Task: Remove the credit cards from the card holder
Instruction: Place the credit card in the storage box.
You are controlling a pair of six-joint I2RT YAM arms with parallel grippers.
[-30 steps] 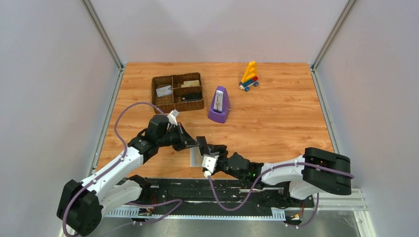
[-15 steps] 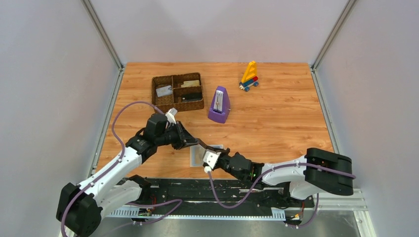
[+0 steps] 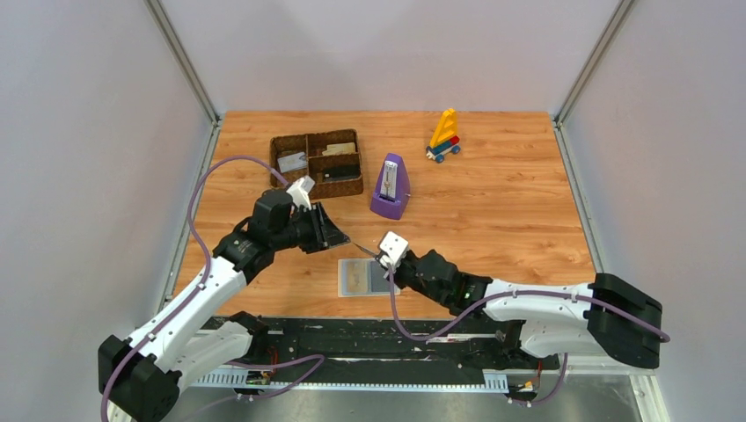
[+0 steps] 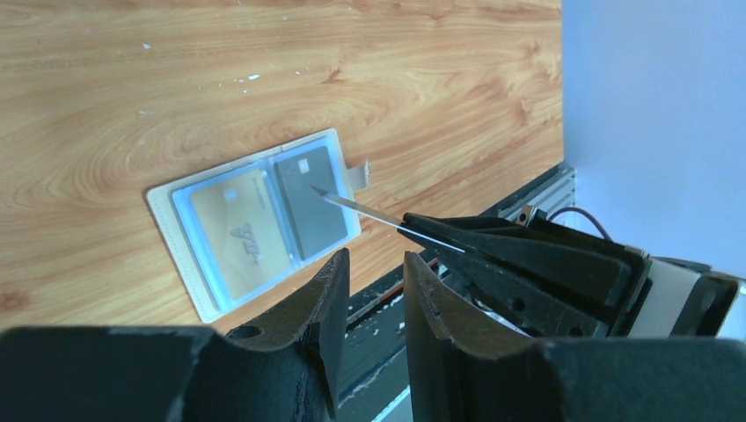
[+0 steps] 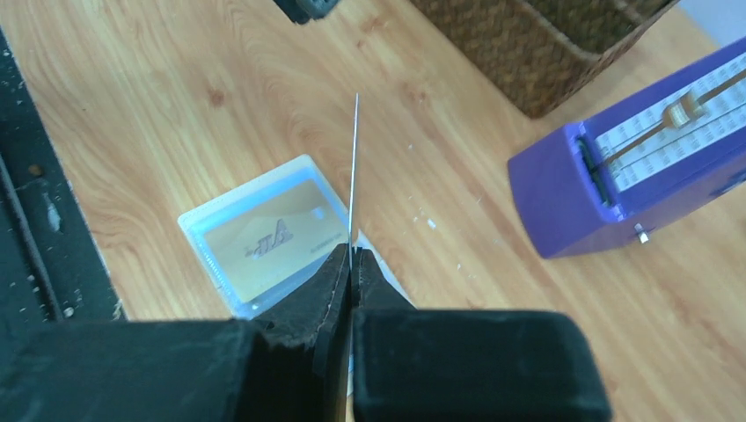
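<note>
Right gripper (image 5: pixel 352 257) clamping a card (image 5: pixel 355 167), edge-on, possibly grey, over half-hidden card holder (image 5: pixel 201 230), left gripper (image 4: pixel 374 266) parted, empty.

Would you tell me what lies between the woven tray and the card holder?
In the top view, the open left gripper hovers over that stretch, and beside it is the thin card pinched by the right gripper.

A wood-grain bench (image 3: pixel 493 229) carries four items. A light-blue card holder (image 3: pixel 359 278) lies open and flat near the front edge. Farther back on the left sits a brown woven tray (image 3: pixel 339 188). A purple metronome (image 3: pixel 391 187) stands upright just to the tray's right, and a colourful toy vehicle (image 3: pixel 444 136) rests well apart, toward the far right.
</note>
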